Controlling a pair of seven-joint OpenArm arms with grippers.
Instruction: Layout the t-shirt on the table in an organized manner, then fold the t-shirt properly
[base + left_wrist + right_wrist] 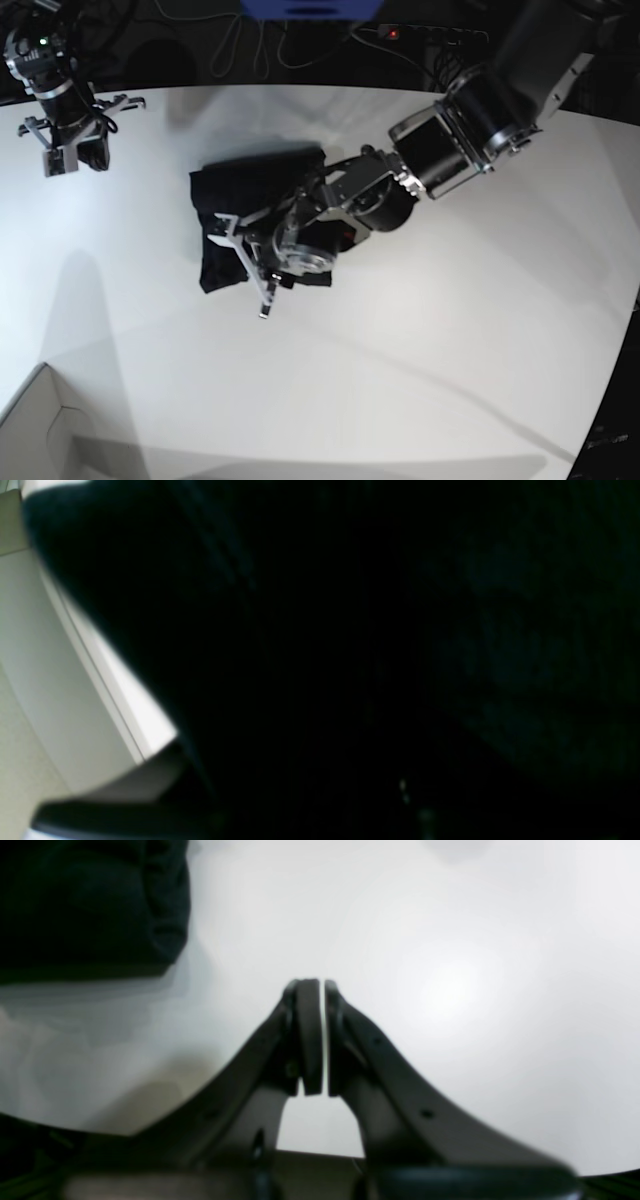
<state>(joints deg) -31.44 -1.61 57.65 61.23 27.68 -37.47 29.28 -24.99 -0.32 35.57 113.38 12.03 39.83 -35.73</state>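
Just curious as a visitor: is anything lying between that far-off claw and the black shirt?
Nothing: in the base view only bare white table separates the right gripper from the t-shirt.

Closed right pincer (pixel 322 990) above table (pixel 450 940), t-shirt (pixel 90 905) apart.

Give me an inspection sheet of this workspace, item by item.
Surface: white table, curved edge, bare apart from the shirt.
Job's things: black t-shirt folded into a compact bundle, left of centre in the base view.
Clutter: white box corner at the near edge.
Grippers: left gripper low over the shirt, jaw state unclear; right gripper shut, empty, away from the shirt.
Cables: loose cables beyond the far edge.
Surroundings: dark; blue object behind the table.
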